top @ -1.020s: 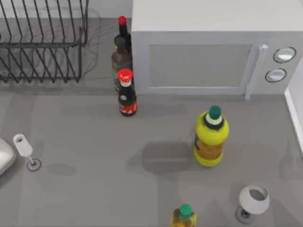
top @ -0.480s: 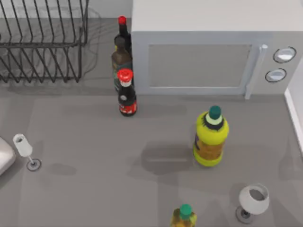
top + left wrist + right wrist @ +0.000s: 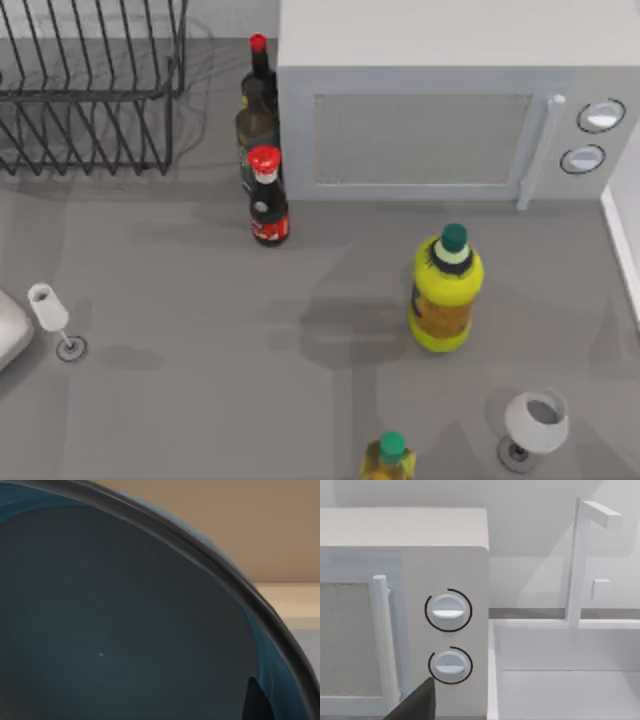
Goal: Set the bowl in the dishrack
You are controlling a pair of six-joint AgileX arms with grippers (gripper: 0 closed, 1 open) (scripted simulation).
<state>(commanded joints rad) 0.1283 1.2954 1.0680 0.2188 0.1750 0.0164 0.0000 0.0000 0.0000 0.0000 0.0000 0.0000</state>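
Dishrack (image 3: 90, 90) bars stand at the far left corner of the table in the top view, black and upright, nothing resting between them. Beside the rack a white microwave (image 3: 450, 110) fills the far side, with three dark bottles (image 3: 262, 130) lined up at its left corner, the nearest one red-capped. A yellow bottle (image 3: 446, 290) with a green cap stands mid-table, another green-capped bottle (image 3: 388, 458) sits at the near edge, a wine glass (image 3: 534, 425) is at the near right and a smaller glass (image 3: 52, 318) at the left.

From my left wrist, the bowl (image 3: 125, 630) sits right up against the camera: dark grey-blue inside, a thin dark rim (image 3: 215, 565) arcing across, beige surface beyond it. A dark sliver at the lower edge may be one of my fingers, so I judge I am carrying the bowl, yet whether that pincer is clamped on the rim I cannot tell.

From my right wrist I look at the microwave's two knobs (image 3: 448, 611) and handle; that arm looks idle on the right side, its pincer's spread beyond telling.

Risks, as I judge them: the wide bowl could clip the rack's upright bars or the bottles on its way in, or slip from a thin rim hold if tilted.
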